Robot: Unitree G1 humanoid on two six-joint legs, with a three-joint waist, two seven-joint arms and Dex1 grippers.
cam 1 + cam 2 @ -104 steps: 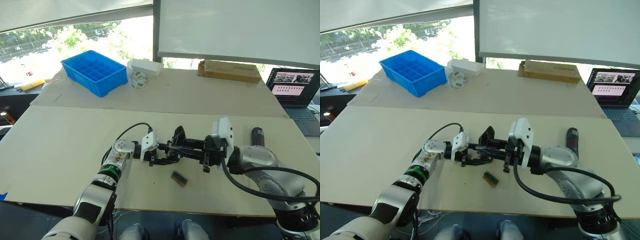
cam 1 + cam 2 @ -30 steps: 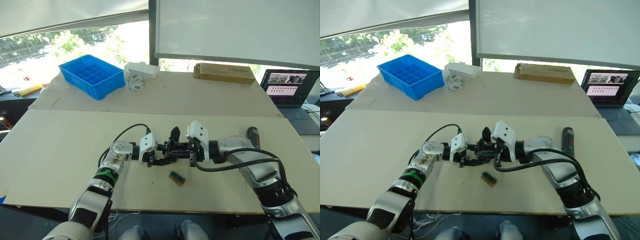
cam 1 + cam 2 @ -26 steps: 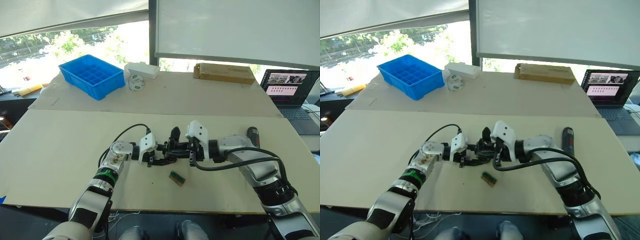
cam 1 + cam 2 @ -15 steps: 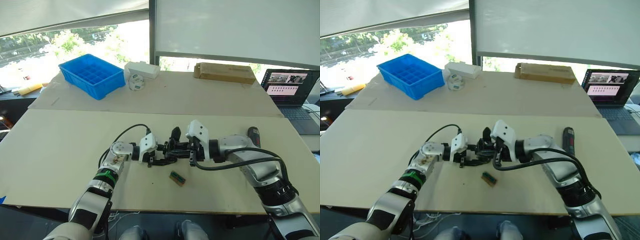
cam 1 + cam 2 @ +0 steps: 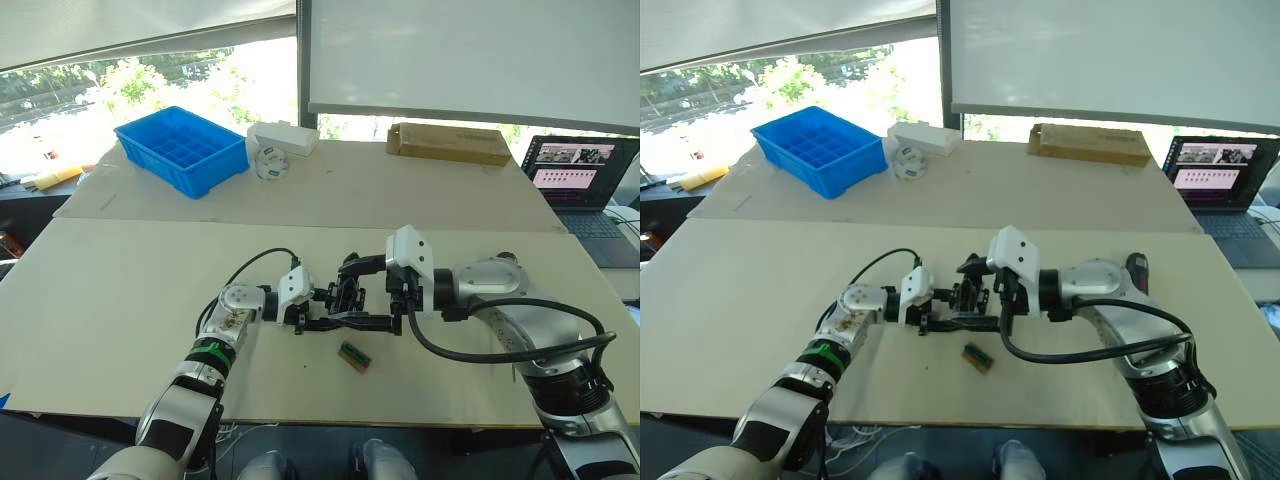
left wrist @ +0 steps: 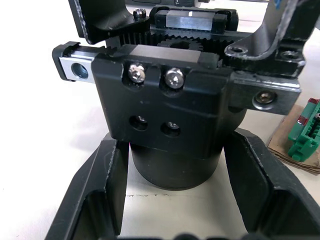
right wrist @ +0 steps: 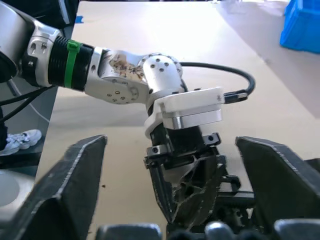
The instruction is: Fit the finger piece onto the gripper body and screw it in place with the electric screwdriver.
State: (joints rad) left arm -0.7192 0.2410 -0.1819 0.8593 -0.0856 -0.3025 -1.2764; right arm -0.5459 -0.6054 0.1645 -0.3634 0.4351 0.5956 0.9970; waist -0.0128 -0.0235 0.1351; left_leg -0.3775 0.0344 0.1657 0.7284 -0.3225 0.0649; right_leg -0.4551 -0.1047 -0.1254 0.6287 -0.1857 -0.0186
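Left gripper [image 5: 322, 310] jaws clamping gripper body [image 6: 170, 130], right gripper [image 7: 175, 200] jaws wide, empty.

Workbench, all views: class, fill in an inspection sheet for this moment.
Surface: beige table, nothing spilled.
Job's things: gripper body held by the left arm; screwdriver lying behind the right arm.
Clutter: green-and-brown block near the grippers; blue bin, white box, cardboard box at the far side.
Grippers: left gripper shut around the body's round base; right gripper open.
Cables: black cable looping from the left wrist.
Surroundings: laptop, window.
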